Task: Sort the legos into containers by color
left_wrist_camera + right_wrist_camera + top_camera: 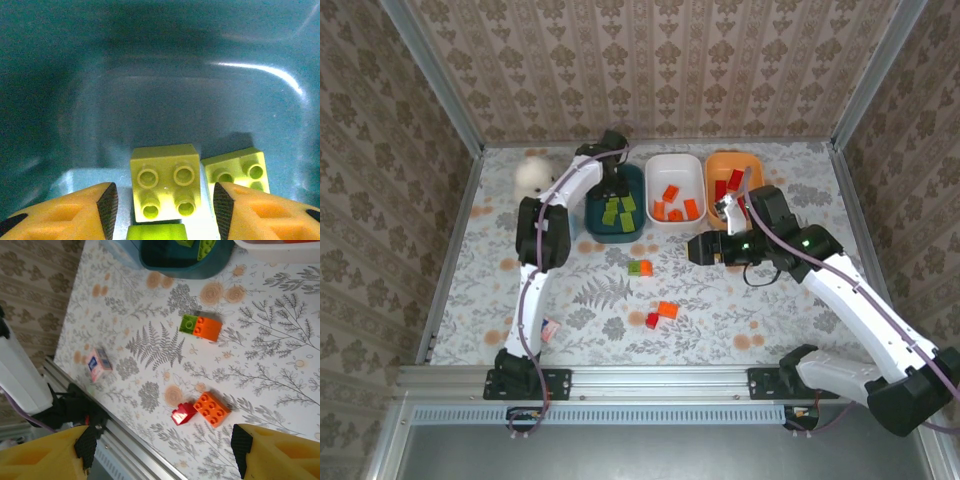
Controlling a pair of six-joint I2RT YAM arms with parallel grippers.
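Three containers stand in a row at the back: a dark teal tub, a white tub with orange legos, and an orange tub with red ones. My left gripper hangs open inside the teal tub. A light green brick lies loose between its fingers, a second one to its right, and a third just below. My right gripper is open and empty above the table. Below it lie a red brick, an orange brick and a joined green-and-orange pair.
A pink-and-white card lies near the front left by the metal rail. A pale round object sits at the back left beside the teal tub. Papered walls close in the table on three sides.
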